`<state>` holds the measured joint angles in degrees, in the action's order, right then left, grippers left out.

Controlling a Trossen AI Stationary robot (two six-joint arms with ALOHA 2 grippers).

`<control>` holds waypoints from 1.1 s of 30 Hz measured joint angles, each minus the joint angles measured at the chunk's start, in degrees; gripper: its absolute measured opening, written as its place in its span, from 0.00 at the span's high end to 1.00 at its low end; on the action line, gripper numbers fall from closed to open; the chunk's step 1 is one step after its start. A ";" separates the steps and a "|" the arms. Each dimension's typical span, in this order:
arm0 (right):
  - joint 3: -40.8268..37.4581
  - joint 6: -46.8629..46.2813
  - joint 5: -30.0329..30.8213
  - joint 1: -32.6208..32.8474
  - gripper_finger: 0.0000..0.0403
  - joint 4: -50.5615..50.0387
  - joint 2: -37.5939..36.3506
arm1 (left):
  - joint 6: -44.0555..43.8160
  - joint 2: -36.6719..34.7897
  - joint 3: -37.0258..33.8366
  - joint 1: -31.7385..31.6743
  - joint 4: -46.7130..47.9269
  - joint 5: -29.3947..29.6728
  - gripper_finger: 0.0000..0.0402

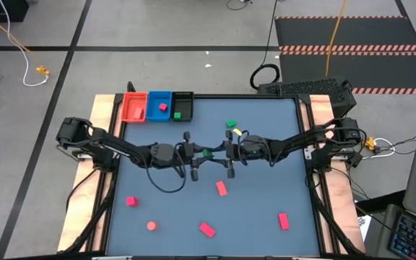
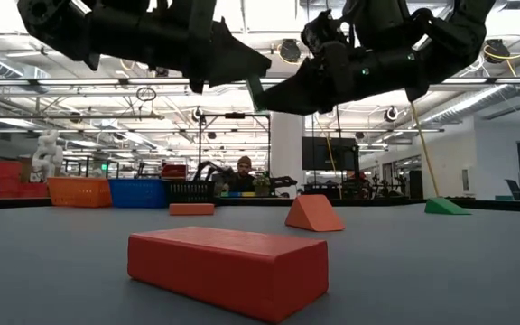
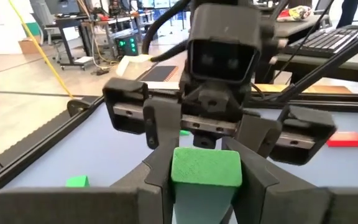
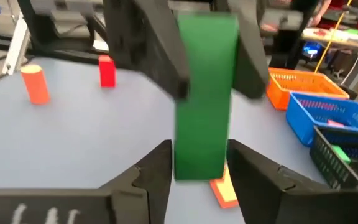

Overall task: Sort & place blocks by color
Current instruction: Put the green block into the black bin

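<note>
Blocks: one green rectangular block [image 1: 206,153] hangs mid-table, gripped by left gripper [image 1: 193,154] alone; five red blocks lie nearer than it, two green beyond, before three trays [image 1: 158,106].

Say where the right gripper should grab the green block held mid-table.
Take its free end, coming straight in from the right. The left gripper clamps the green block by its other end above mid-table, so the bar juts toward the right gripper facing it.
</note>
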<state>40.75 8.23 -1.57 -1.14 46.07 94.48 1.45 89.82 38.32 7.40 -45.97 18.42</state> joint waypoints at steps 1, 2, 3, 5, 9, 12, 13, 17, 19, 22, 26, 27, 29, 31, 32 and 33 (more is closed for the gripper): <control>0.02 -0.01 0.01 -0.19 0.61 -0.64 0.00 | -0.02 -0.61 -0.02 0.00 0.58 0.12 0.74; 0.02 0.00 0.05 -0.37 0.60 -1.44 -0.04 | -0.04 -1.45 -0.06 0.00 1.23 0.12 0.74; 0.02 -0.01 0.05 -0.55 0.59 -2.31 -0.04 | 0.01 -2.43 -0.06 -0.02 1.62 0.40 0.74; 0.00 -0.01 0.09 -0.73 0.55 -3.38 -0.04 | 0.42 -4.40 -0.06 0.00 3.02 2.39 0.74; 0.00 0.00 0.33 -0.79 0.49 -3.84 -0.04 | 1.25 -7.14 -0.06 -0.24 7.63 6.97 0.74; 0.00 0.42 2.80 -0.75 0.44 -5.19 -0.16 | 0.39 -9.50 -0.06 -1.68 10.61 8.30 0.74; 0.00 0.77 3.76 -0.77 0.43 -5.54 -0.24 | 0.00 -10.17 -0.06 -2.26 11.73 8.54 0.74; 0.00 1.62 4.99 -0.79 0.41 -5.65 -0.31 | -0.06 -12.00 -0.06 -4.93 12.98 8.71 0.74; 0.00 1.67 4.95 -0.76 0.40 -5.59 -0.42 | -0.06 -12.46 -0.06 -7.15 13.35 8.67 0.74; 0.00 1.68 4.93 -0.77 0.41 -5.71 -0.59 | -0.74 -12.42 -0.06 -11.54 14.10 8.82 0.74; 0.00 1.93 4.89 -0.77 0.41 -4.88 -0.76 | -4.27 -12.44 -0.06 -17.98 17.11 8.64 0.74; 0.00 2.13 4.86 -0.77 0.41 -4.64 -0.76 | -4.81 -12.41 -0.06 -19.47 18.58 8.66 0.74; 0.00 2.81 4.79 -0.77 0.41 -4.19 -0.76 | -5.51 -12.37 -0.06 -22.48 20.57 8.65 0.74; 0.00 3.91 4.83 -0.77 0.41 -4.24 -0.76 | -6.34 -12.37 -0.06 -25.48 21.75 8.54 0.74; 0.00 4.50 4.86 -0.77 0.41 -4.29 -0.76 | -6.75 -12.37 -0.06 -27.07 22.58 8.48 0.74; 0.00 4.79 4.88 -0.77 0.41 -4.24 -0.76 | -7.27 -12.35 -0.06 -28.61 23.32 8.48 0.74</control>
<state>40.75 13.02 3.31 -1.91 41.83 93.71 -5.82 77.47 38.26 -21.21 -22.65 26.90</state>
